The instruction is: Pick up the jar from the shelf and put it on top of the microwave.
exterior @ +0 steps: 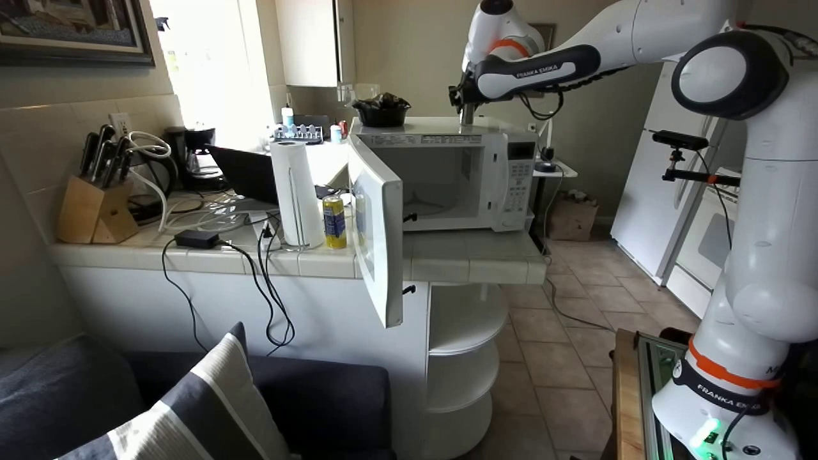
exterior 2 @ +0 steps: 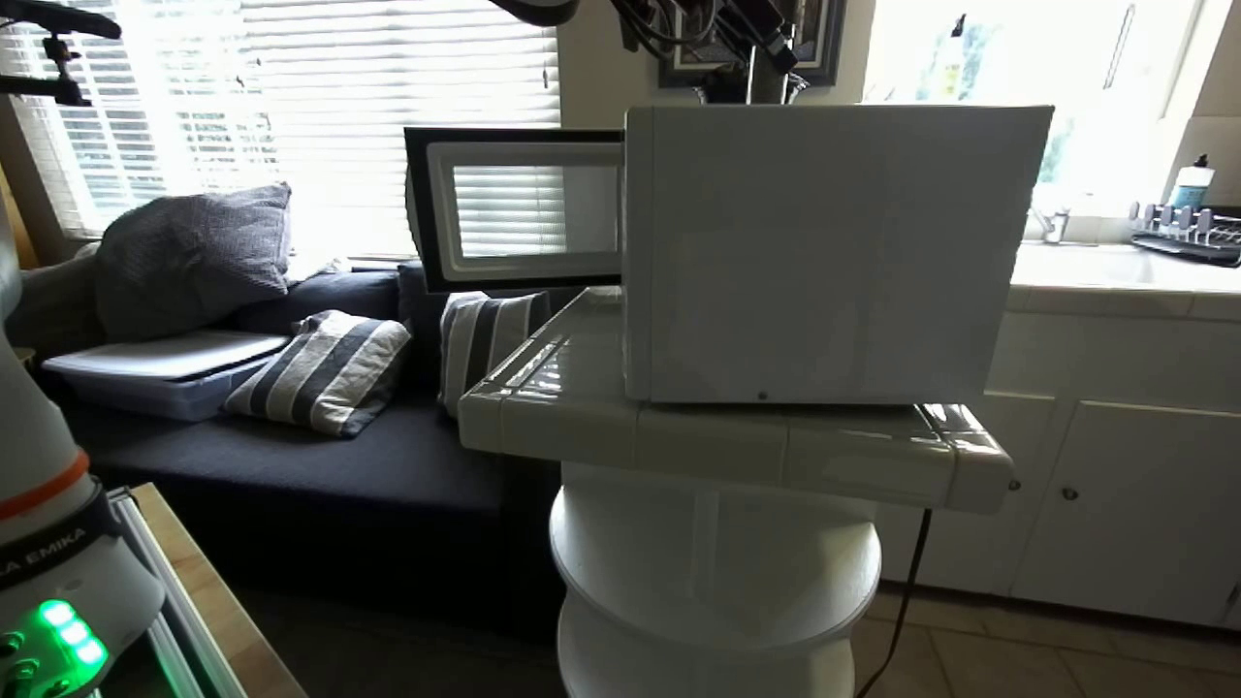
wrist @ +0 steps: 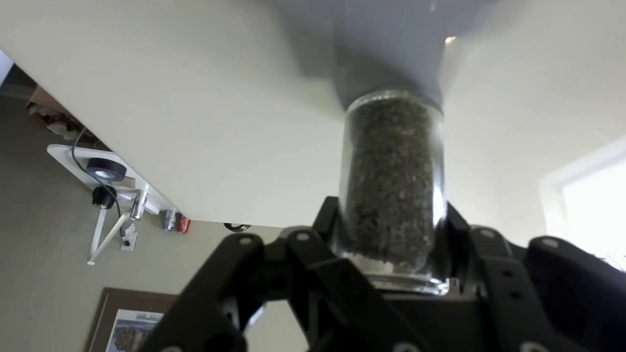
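Note:
The jar is clear glass with dark grey-green flakes inside. In the wrist view my gripper has a finger on each side of it and is shut on it. In an exterior view the gripper points down, with the jar at the top of the white microwave. The jar's base meets its dark reflection on the microwave top; I cannot tell if it touches or hovers slightly. The jar also shows above the microwave. The low white shelf stands below the counter, with no jar visible on it.
The microwave door hangs open. A black bowl sits on the microwave's left part. A paper towel roll, a yellow can, a laptop and a knife block stand on the counter.

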Action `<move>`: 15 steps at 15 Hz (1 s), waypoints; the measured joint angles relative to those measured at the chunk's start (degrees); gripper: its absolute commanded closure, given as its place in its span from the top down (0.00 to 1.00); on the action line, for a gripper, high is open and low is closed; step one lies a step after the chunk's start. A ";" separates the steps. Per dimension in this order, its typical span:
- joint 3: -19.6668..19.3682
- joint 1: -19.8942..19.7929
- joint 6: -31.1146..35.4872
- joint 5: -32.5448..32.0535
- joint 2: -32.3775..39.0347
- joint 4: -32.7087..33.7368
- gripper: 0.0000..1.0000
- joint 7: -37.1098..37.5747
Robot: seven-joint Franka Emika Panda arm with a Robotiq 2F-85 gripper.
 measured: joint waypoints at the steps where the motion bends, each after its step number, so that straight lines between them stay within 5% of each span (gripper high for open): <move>1: -0.22 0.21 -0.04 0.00 0.36 0.43 0.81 0.00; 4: -0.16 0.32 -0.08 -0.19 0.71 1.07 0.99 -0.04; 9: 0.23 1.43 -9.63 -1.20 -1.11 1.50 1.00 -2.86; 15: 1.70 3.37 -24.38 5.19 -7.34 1.53 1.00 -18.58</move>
